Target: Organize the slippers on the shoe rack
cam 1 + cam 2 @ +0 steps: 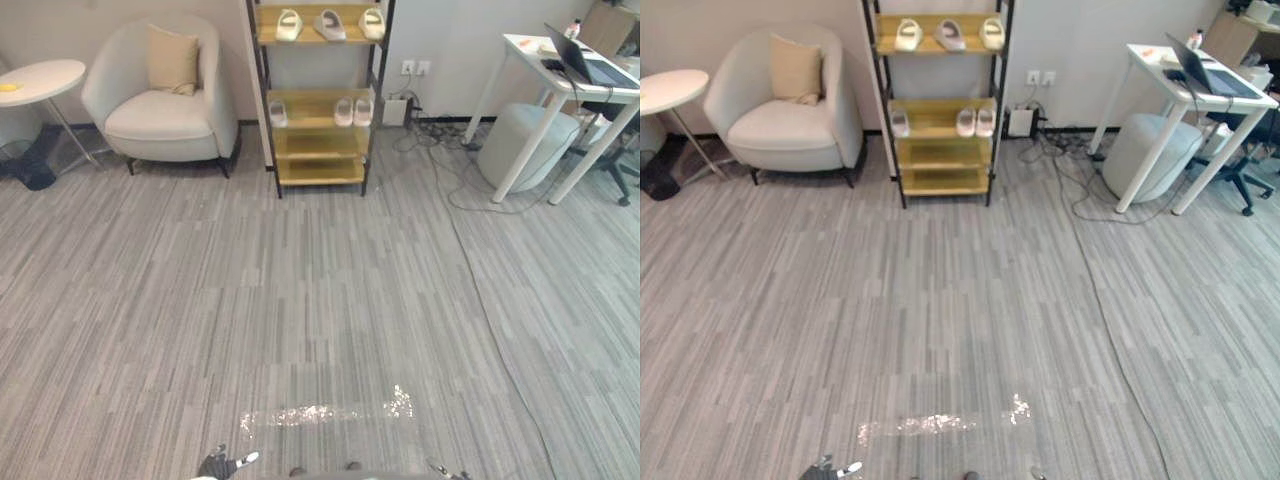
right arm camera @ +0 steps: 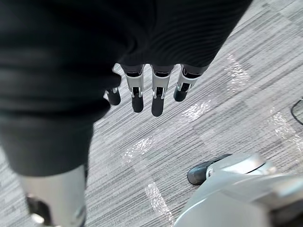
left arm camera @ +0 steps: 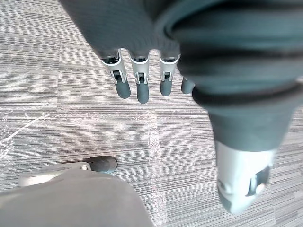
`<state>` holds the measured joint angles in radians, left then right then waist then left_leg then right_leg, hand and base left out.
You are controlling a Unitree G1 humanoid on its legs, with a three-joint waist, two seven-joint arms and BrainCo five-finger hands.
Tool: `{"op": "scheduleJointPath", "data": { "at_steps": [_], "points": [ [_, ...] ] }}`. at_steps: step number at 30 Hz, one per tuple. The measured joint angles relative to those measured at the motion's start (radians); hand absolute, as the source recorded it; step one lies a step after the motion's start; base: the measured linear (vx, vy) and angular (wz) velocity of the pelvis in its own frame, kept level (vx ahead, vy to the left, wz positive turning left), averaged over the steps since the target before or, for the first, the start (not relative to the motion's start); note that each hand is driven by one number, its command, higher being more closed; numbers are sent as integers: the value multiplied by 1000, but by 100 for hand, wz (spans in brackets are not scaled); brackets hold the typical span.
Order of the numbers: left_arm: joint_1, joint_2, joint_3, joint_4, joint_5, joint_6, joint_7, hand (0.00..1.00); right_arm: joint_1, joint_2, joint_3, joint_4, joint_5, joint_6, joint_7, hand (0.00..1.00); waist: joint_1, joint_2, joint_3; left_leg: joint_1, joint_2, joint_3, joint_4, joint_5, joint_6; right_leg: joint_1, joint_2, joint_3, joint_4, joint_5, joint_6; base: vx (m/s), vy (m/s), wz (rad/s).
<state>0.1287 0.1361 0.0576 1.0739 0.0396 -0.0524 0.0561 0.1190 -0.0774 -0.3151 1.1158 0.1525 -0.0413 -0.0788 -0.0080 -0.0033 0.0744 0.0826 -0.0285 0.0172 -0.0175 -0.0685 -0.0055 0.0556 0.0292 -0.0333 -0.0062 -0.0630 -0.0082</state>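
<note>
Left eye view | armchair (image 1: 165, 100) left of shoe rack (image 1: 318, 172) | desk (image 1: 530, 135) right

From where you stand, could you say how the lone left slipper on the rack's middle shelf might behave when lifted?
The slipper looks small and thin, so probably light. Its soft-looking pale upper would likely flex. Lying flat on the shelf, it should not roll.

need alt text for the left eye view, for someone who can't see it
A wooden shoe rack stands at the far wall across grey carpet, three pale slippers on its top shelf and three on the shelf below. A cream armchair sits left of it, a white desk right; the robot's left hand shows at the bottom edge.
</note>
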Motion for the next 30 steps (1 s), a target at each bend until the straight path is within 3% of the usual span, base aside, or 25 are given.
{"op": "scheduleJointPath", "data": {
  "at_steps": [13, 30],
  "points": [
    [-20, 11, -48, 19, 18, -9, -2, 0, -32, -6, 40, 0, -36, -9, 0, 0, 1, 3, 20, 25, 2, -4, -16, 4, 3, 43, 2, -5, -58, 33, -2, -18, 0, -1],
    [-20, 26, -69, 19, 18, -9, 0, 0, -31, -6, 72, 0, -46, -9, 0, 0, -1, -13, 27, 41, 1, -9, -21, 4, 2, 66, 1, -12, -71, 36, 3, -11, -2, 0]
  ]
}}
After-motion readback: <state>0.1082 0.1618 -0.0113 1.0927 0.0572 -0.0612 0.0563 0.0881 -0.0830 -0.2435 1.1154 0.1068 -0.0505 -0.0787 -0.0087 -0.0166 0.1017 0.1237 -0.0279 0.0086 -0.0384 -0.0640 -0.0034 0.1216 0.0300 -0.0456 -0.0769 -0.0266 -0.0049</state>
